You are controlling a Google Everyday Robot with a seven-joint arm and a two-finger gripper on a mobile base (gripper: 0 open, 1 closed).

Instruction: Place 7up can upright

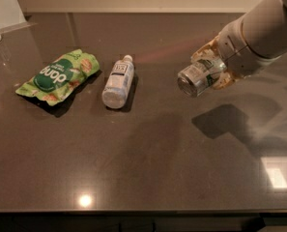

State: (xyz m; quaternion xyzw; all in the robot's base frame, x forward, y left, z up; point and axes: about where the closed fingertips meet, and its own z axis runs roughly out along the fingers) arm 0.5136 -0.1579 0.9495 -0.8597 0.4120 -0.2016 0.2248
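— Which way is the 7up can [201, 75] pointing?
— It's hanging sideways above the table [148, 168], right side, round end facing lower-left; the gripper [214, 66] is clenching it (far end hidden, arm running off-frame)

The table [143, 178] is dark brown and shiny, with bright spots of light. The bottle [118, 82] is clear, with a white cap and a white label. Left of the bottle, the bag [58, 75] is light green with a dark green circle and white letters. Right of the bottle, the tan claw [212, 67] grips the silver can [197, 76], which has green marks. The arm [264, 28] is pale grey.
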